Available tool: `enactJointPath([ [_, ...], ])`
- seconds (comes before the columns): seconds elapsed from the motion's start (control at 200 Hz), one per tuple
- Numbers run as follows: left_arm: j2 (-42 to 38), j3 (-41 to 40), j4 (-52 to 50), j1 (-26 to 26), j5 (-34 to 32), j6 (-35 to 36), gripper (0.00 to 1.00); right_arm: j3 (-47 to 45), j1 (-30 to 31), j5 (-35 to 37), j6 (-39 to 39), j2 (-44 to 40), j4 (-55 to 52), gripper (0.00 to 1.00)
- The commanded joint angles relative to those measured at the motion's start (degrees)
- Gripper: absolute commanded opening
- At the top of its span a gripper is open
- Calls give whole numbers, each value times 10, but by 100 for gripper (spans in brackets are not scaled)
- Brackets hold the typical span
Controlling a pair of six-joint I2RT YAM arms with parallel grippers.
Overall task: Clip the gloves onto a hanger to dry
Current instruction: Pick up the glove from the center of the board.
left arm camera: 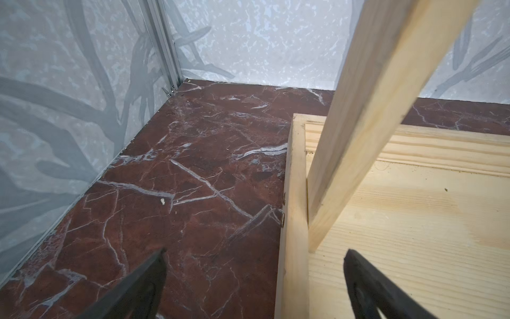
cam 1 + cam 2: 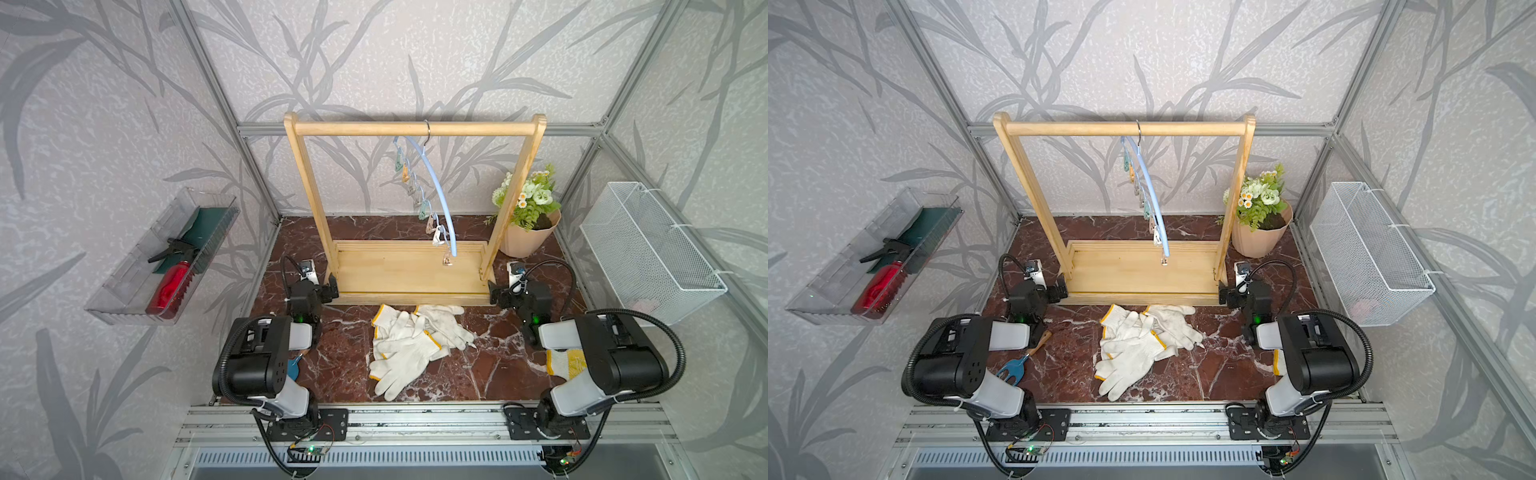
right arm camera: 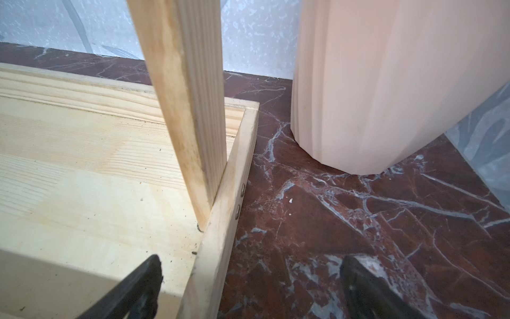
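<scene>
Between the left pincer (image 1: 256, 252) and right pincer (image 3: 251, 259), both gaping empty, gloves (image 2: 409, 340) sit piled, probably for easy reach.

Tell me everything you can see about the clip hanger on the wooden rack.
The hanger is a light blue curved plastic bar with a metal hook looped over the top rail of the wooden rack. It hangs turned nearly end-on in both top views. A row of small pastel clips, greenish, tan and pale, dangles beneath it. Every clip looks empty, and only the rail touches it. The gloves lie on the table in front of the rack.
</scene>
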Motion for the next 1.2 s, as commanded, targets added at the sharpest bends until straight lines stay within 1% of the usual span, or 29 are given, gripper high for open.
enactJointPath([
  [0.0, 4, 4, 5, 1, 1, 3, 99, 11, 2, 7, 1, 1, 16, 99],
  [0.555, 4, 3, 5, 1, 0, 4, 99, 10, 2, 7, 0, 1, 16, 99],
  [0.645, -6, 2, 1, 1, -18, -2, 99, 0, 12, 45, 4, -5, 32, 99],
  [0.71, -34, -3, -15, 1, -24, -3, 99, -8, 18, 64, 0, -27, 30, 99],
  [0.81, -89, -4, -61, -2, -32, -3, 99, -5, 34, 99, -10, -85, -24, 99],
  [0.885, -133, -5, -98, -9, -39, -2, 99, 4, 58, 133, -27, -139, -76, 99],
  [0.955, -180, -4, -143, -18, -46, -2, 99, 23, 88, 165, -40, -193, -159, 99],
  [1.01, -213, -2, -177, -28, -55, -2, 99, 38, 106, 162, -49, -234, -219, 99],
  [1.105, -253, 5, -224, -52, -65, 4, 99, 63, 142, 175, -25, -295, -319, 100],
  [1.195, -271, 19, -265, -88, -72, 19, 99, 77, 178, 164, 18, -339, -394, 99],
])
